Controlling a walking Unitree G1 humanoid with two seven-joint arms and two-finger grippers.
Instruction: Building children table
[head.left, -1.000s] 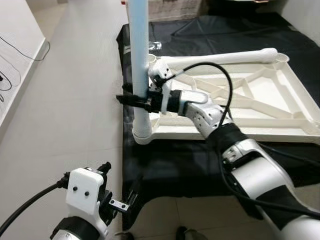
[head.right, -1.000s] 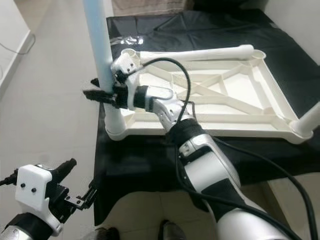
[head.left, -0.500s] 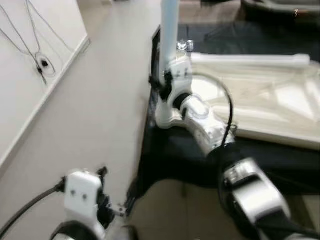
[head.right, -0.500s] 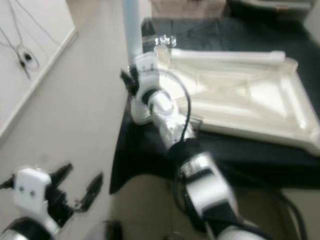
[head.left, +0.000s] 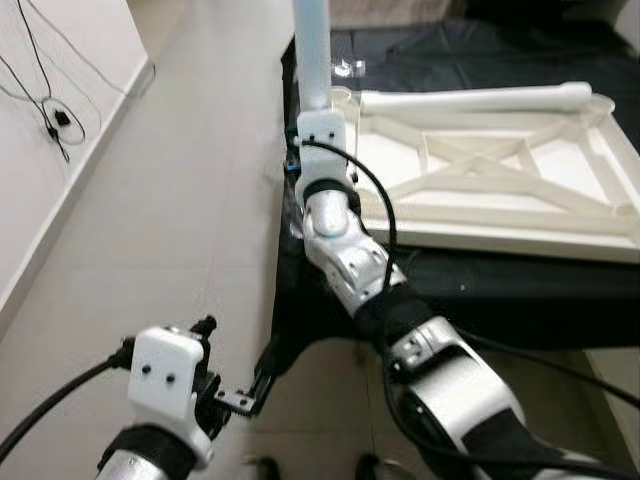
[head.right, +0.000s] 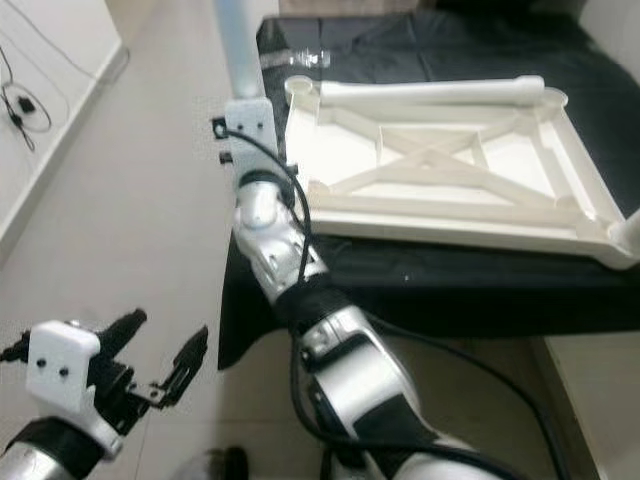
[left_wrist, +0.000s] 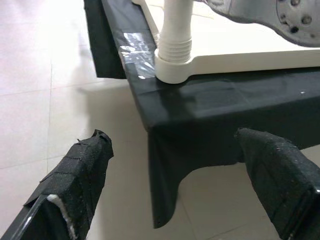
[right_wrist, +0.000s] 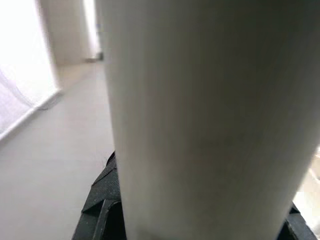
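The right gripper (head.left: 296, 165) is clenched round the upright leg (head.left: 311, 50), its black fingers (right_wrist: 102, 200) showing on either side of the pale tube in the wrist view. The leg stands in the corner socket of the upturned white tabletop (head.left: 500, 190), which lies ribs-up on a black sheet (head.left: 330, 290) over the worktop, just beyond and to the right of that gripper. A second leg (head.right: 430, 92) lies flat along the far rim of the tabletop, well past the gripper. From the left wrist view the threaded foot of the upright leg (left_wrist: 175, 45) sits in its round collar at the sheet's corner.

The left gripper (head.left: 235, 385) hangs low over the tiled floor (head.left: 160, 230), released, fingers (left_wrist: 75, 175) spread wide, with the draped edge of the sheet just ahead of it. A cable (head.left: 45, 110) runs along the wall far off to its left.
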